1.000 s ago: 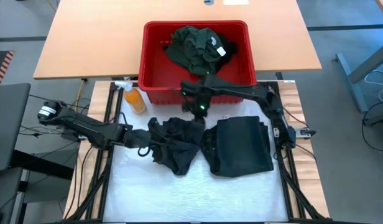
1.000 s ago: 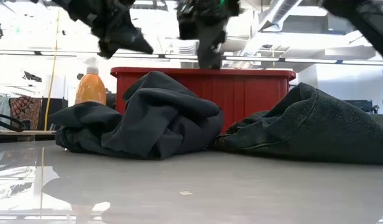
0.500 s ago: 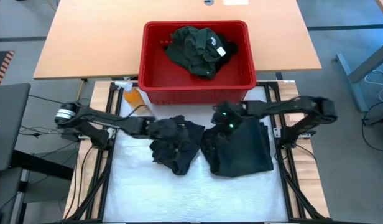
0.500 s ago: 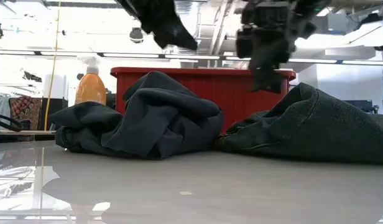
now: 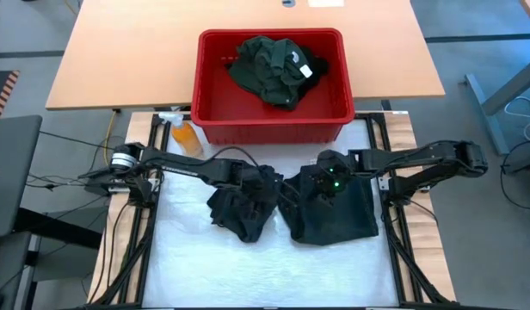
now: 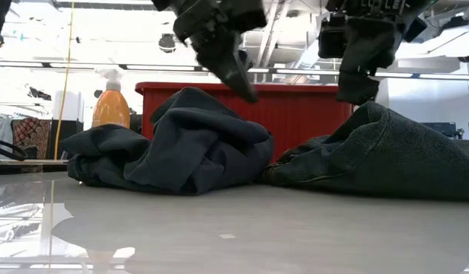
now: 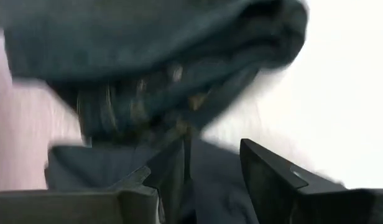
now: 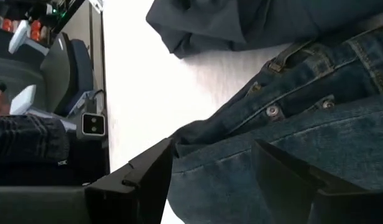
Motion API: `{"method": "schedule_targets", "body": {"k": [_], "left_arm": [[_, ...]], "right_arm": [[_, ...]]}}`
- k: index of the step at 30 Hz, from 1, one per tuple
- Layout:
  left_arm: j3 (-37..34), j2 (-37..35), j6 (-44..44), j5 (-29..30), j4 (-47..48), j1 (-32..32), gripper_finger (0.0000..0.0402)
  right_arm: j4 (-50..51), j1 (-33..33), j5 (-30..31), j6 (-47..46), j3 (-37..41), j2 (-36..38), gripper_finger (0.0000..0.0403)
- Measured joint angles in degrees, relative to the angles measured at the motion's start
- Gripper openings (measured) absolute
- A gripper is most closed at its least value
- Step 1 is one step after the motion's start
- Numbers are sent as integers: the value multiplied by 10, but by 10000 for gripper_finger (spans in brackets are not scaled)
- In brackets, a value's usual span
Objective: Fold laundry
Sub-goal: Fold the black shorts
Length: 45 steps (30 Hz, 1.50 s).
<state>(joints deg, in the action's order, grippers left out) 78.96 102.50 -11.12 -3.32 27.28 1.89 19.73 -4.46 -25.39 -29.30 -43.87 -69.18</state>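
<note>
A crumpled black garment [image 5: 241, 205] [image 6: 181, 141] lies on the white table top, left of centre. To its right lie folded dark jeans [image 5: 338, 211] [image 6: 387, 152] [image 8: 291, 143]. A dark green shirt with a white neck label [image 5: 269, 67] is heaped in the red basket [image 5: 212, 112]. My left gripper [image 5: 272, 179] [image 7: 213, 165] hangs open over the black garment's right edge, pointing down toward the jeans. Close above the jeans' far left part, my right gripper [image 5: 310, 184] [image 8: 213, 158] stands open. I see no touch by either.
The red basket stands just beyond the far edge of the white work surface. An orange spray bottle [image 5: 186, 136] [image 6: 111, 106] stands at the far left, beside the basket. Bare white surface [image 5: 265, 267] lies in front of both garments, toward the near edge.
My left gripper has swept toward the table's right, from beside the black garment to above its right edge, rolling as it went. My right gripper has come back from the basket's front wall, toward the right and down, to just above the jeans. Neither garment has moved.
</note>
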Motion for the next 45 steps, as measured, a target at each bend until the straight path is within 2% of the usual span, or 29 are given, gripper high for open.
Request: {"method": "schedule_targets", "body": {"k": [3,15,18,21,25,31,34,38,41,45], "left_arm": [[0,10,30,17,14,-6,144],[0,36,87,5,36,1,132],[0,36,97,19,44,0,91],[0,28,125,22,60,0,21],[0,-12,167,20,121,4,3],[-7,-123,226,45,264,38,1],[-43,-181,284,74,316,66,0],[-131,-256,372,88,327,105,0],[-210,-304,437,106,298,125,0],[-310,-349,506,117,229,143,0]], "right_arm": [[7,0,0,18,0,-1,244],[10,-24,-16,43,0,-5,244],[8,-29,-16,43,0,-5,244],[8,-29,-17,43,0,-5,244],[7,-28,-17,39,0,-5,244],[-41,-8,-6,38,0,-5,244],[-104,8,29,42,0,-5,244],[-203,18,74,44,0,-23,244],[-290,16,76,52,-1,-62,244],[-390,9,77,57,-6,-153,244]]}}
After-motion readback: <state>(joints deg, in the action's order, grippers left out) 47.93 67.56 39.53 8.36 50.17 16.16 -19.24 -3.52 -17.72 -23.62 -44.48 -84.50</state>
